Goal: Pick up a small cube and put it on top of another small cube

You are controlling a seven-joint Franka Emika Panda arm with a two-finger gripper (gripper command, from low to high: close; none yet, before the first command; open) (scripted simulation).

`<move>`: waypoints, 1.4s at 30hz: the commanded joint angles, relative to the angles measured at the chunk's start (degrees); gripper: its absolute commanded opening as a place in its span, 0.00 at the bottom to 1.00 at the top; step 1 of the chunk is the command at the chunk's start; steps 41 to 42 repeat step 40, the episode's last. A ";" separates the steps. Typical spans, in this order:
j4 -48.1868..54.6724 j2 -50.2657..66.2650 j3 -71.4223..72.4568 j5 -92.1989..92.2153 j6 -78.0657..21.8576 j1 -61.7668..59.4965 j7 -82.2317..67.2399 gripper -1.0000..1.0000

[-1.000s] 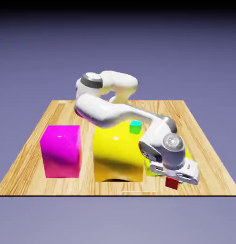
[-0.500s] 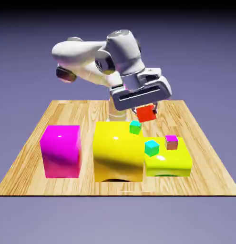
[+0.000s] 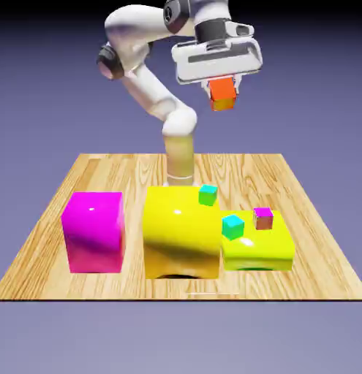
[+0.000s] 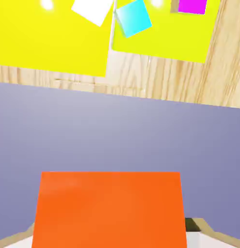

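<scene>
While the small orange-red cube (image 3: pixel 223 94) is being gripped between the two fingers of the white robot gripper (image 3: pixel 222 89), it is being held in the air, high above the large glossy yellow block (image 3: pixel 181 237), which is serving as the landmark. No contact is being made by the held cube with anything below it. A small green-cyan cube (image 3: pixel 208 195) is being supported on top of the landmark, near its edge on the exterior view's right. Just beside the landmark, on that same side, a low glossy yellow-green block (image 3: pixel 257 256) is being borne by the light wooden table (image 3: pixel 37 268); on it a small cyan cube (image 3: pixel 232 227) and a small magenta-topped cube (image 3: pixel 263 218) are being carried, apart from each other. To the exterior view's left of the landmark, a large glossy magenta block (image 3: pixel 96 232) is being supported by the wood, with a gap being left between the two.
</scene>
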 commanded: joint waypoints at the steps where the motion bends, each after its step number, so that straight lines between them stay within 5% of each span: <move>1: -0.55 1.23 1.95 0.87 0.15 -2.08 -1.58 0.00; 30: -16.45 36.85 58.59 22.16 3.53 -62.30 -46.55 0.00; 37: -23.51 41.68 59.08 19.84 13.84 -64.29 -45.38 0.00; 38: -23.51 41.68 59.08 19.84 13.84 -64.29 -45.38 1.00; 42: -21.89 40.71 59.28 20.52 11.35 -64.15 -45.92 1.00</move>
